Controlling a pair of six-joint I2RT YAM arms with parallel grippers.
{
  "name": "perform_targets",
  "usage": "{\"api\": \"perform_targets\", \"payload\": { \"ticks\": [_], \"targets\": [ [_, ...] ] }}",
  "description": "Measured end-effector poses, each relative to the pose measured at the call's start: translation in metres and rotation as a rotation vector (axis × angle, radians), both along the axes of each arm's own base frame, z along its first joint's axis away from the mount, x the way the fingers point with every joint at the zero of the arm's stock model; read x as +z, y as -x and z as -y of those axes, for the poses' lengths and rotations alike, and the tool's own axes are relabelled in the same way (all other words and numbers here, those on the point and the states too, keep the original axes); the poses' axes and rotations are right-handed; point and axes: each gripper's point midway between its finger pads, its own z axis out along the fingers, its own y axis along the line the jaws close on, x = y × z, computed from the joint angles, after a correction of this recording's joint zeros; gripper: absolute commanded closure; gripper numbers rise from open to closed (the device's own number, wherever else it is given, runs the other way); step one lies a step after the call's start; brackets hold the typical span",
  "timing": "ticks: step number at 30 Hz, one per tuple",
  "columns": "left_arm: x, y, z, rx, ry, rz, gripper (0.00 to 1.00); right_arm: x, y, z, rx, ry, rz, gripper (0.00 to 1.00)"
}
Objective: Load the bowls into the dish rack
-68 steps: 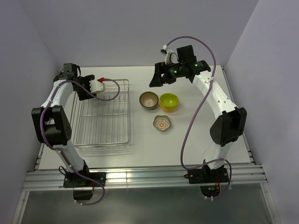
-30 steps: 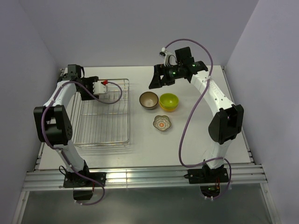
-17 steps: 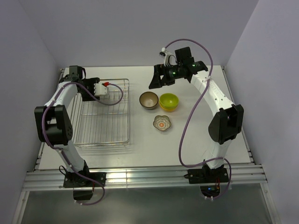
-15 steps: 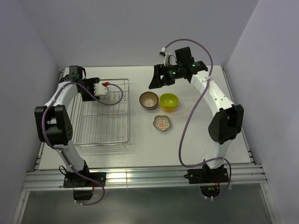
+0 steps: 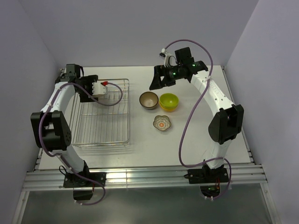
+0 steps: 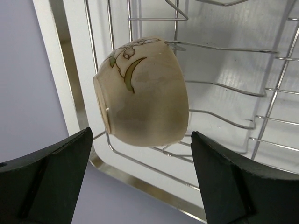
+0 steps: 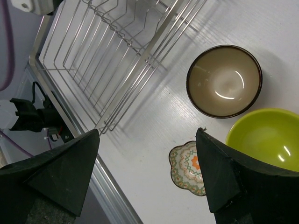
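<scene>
The left gripper (image 6: 140,134) has spread wider than a second ago. Its fingers now stand clear on both sides of the cream leaf-painted bowl (image 6: 145,93), which lies on its side on the wires at the far-left corner of the dish rack (image 5: 128,116). The left arm's elbow has swung slightly outward. The right gripper (image 7: 147,135) is unchanged, hanging wide open and empty. Below it, the brown bowl (image 5: 148,100), lime-green bowl (image 5: 168,101) and scalloped bowl (image 5: 161,122) sit unmoved on the tabletop (image 5: 140,154), right of the rack.
</scene>
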Motion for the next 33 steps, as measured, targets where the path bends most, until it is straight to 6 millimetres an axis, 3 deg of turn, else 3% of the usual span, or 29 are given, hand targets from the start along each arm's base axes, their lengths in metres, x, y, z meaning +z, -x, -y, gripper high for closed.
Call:
{"api": "perform_targets", "payload": {
  "ticks": [8,11,15,19,23,26,30,33],
  "targets": [
    [0.029,0.018,0.006,0.002,0.030,-0.007,0.10,-0.005,0.001,0.007,0.003,0.045,0.008,0.11],
    [0.052,0.022,0.015,0.025,0.104,-0.011,0.09,-0.008,0.000,0.015,-0.005,0.088,0.018,0.13],
    [0.097,0.025,0.035,0.072,0.270,0.008,0.10,-0.007,-0.003,0.029,-0.015,0.168,0.044,0.16],
    [0.137,0.050,0.063,0.115,0.495,-0.023,0.11,0.013,-0.030,0.037,-0.021,0.261,0.186,0.16],
    [0.163,0.079,0.088,0.140,0.697,-0.087,0.12,0.014,-0.049,0.040,-0.014,0.331,0.246,0.19],
    [0.168,0.098,0.102,0.191,0.838,-0.156,0.13,-0.009,-0.064,0.035,-0.005,0.361,0.222,0.23],
    [0.160,0.111,0.110,0.253,0.944,-0.226,0.12,-0.059,-0.084,0.030,0.000,0.425,0.154,0.27],
    [0.157,0.115,0.113,0.283,0.981,-0.259,0.12,-0.095,-0.089,0.026,0.012,0.480,0.107,0.28]
  ]
}}
